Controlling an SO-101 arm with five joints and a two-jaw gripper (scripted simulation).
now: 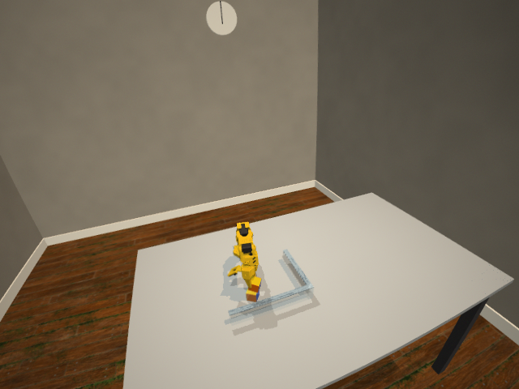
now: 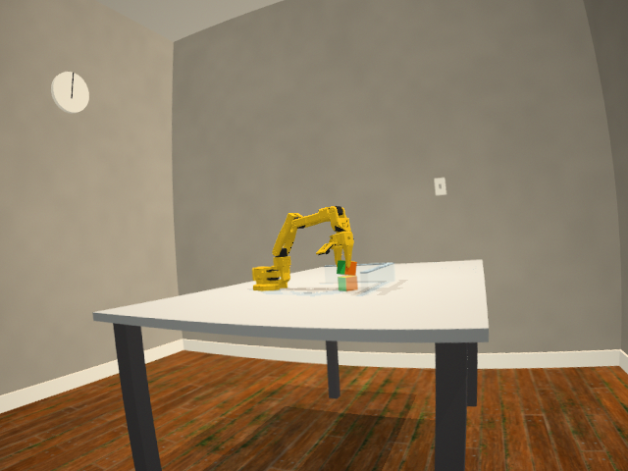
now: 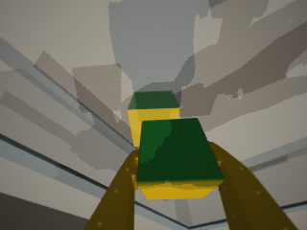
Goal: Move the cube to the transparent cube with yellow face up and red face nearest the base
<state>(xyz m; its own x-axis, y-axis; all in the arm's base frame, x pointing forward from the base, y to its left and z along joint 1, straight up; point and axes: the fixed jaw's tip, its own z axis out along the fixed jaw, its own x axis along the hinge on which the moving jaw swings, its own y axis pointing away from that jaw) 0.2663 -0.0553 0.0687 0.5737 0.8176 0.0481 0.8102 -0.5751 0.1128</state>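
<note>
My gripper is shut on the cube and holds it just above the transparent cube, which rests on the table. In the exterior view both cubes show a green face on the left and an orange face on the right. In the wrist view the held cube sits between my two yellow fingers, green face towards the camera, a yellow face along its lower edge. The transparent cube lies just beyond it, green above yellow. In the top view the held cube shows orange and blue faces under the arm.
A transparent L-shaped rail lies on the table just right of and in front of the cubes, also seen in the exterior view. The robot's base stands to the left of the cubes.
</note>
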